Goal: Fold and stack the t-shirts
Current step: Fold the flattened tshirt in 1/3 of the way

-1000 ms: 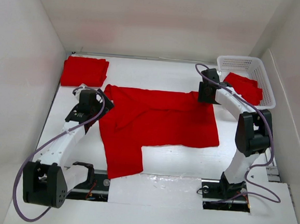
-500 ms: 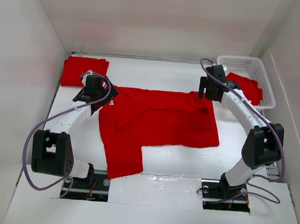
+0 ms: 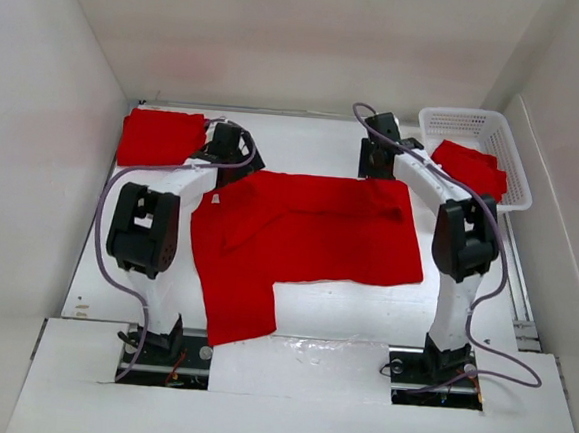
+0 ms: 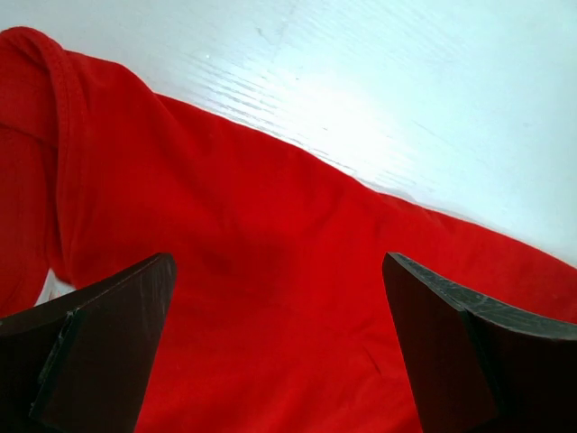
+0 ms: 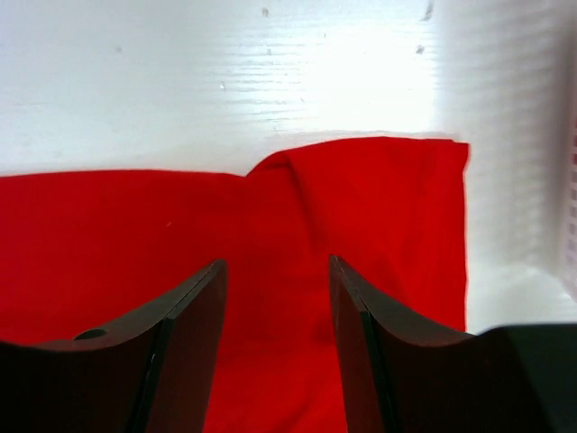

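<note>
The spread t-shirt (image 3: 309, 228) lies mid-counter (image 3: 342, 311), its long axis running left to right, and its far edge is what matters to me. My left tool (image 4: 278, 262) sits over the far-left end of that edge and my right tool (image 5: 276, 262) near the far-right corner. Both have fingers apart, cloth below, nothing pinched. I judge a paired grab, then a pull toward the near side. A folded t-shirt (image 3: 162, 136) waits far left.

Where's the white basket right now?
In the top view, the white basket sits at the far right corner of the table, with a red t-shirt lying in it and the spread-out shirt to its left.
</note>
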Controlling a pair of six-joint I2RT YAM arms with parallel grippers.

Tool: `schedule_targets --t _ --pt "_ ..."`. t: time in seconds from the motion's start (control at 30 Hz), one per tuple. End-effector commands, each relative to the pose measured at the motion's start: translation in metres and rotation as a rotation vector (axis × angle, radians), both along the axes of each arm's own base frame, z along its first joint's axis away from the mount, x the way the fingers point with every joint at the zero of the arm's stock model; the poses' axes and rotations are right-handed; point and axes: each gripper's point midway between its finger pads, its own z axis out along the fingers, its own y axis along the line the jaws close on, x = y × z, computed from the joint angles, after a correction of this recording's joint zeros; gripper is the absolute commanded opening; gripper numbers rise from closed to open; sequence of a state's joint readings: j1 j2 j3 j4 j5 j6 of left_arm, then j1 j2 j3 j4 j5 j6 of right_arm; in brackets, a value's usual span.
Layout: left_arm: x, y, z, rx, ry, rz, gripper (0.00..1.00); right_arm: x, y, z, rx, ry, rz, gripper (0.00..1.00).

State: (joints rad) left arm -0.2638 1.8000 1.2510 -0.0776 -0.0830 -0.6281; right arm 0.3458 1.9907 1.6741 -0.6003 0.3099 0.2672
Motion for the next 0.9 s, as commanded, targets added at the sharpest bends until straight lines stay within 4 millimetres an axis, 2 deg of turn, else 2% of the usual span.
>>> schedule_targets --t 0.0,0.03,0.1,0.13,0.17,0.2,0.23,0.27,0.33,0.37,0.4,0.5,0.57,0.6,0.67,0.83,0.87 --pt "0.023 -0.002 0.014 -0.018 -0.054 -0.012 1.0 0.021 -0.017 -0.009 0.036 0.005 -0.063 0.54" --pt "0.026 0.002 0.002 -0.013 -0.035 -0.003 1.0 0.021 -0.021 -0.016 0.051 0.024 -0.064 0.54" --pt "0.033 0.003 -0.003 -0.023 -0.039 -0.003 1.0 0.023 -0.024 -0.037 0.042 0.059 -0.06 0.54" --pt "0.037 0.001 -0.012 -0.027 -0.027 -0.009 1.0 0.022 -0.023 -0.043 0.039 0.074 -0.048 0.54" --pt "0.04 0.007 -0.017 -0.019 -0.02 -0.003 1.0 0.025 -0.025 -0.046 0.048 0.08 -0.05 0.53" --pt "0.042 0.005 -0.021 -0.024 -0.013 -0.011 1.0 0.025 -0.031 -0.06 0.041 0.106 -0.063 0.53" --pt "0.045 0.011 -0.025 -0.004 0.005 0.0 1.0 0.024 -0.029 -0.067 0.044 0.124 -0.048 0.53" --pt "0.044 0.014 -0.042 0.014 0.047 0.008 1.0 0.029 -0.042 -0.07 0.045 0.125 -0.074 0.53" --pt "0.05 0.021 -0.048 0.027 0.079 0.027 1.0 0.031 -0.048 -0.07 0.093 0.144 -0.084 0.51" --pt "0.045 0.022 -0.065 0.037 0.125 0.027 1.0 0.035 -0.052 -0.069 0.108 0.133 -0.089 0.51" --pt "0.048 0.027 -0.065 0.029 0.125 0.046 1.0 0.04 -0.065 -0.068 0.12 0.131 -0.131 0.49" --pt "0.053 0.044 -0.063 0.018 0.126 0.074 1.0 0.042 -0.08 -0.067 0.133 0.138 -0.156 0.49" --pt "0.051 0.051 -0.066 0.01 0.135 0.097 1.0 0.04 -0.091 -0.075 0.108 0.162 -0.194 0.49" --pt "0.052 0.051 -0.064 0.011 0.138 0.097 1.0 0.04 -0.097 -0.072 0.1 0.164 -0.208 0.49" --pt "0.05 0.057 -0.065 0.018 0.146 0.113 1.0 0.045 -0.098 -0.071 0.093 0.153 -0.214 0.49" --pt "0.071 0.049 -0.064 0.016 0.127 0.055 1.0 0.053 -0.098 -0.069 0.063 0.146 -0.2 0.49" --pt "0.075 0.045 -0.062 -0.001 0.12 0.04 1.0 0.062 -0.097 -0.061 0.068 0.12 -0.199 0.49"
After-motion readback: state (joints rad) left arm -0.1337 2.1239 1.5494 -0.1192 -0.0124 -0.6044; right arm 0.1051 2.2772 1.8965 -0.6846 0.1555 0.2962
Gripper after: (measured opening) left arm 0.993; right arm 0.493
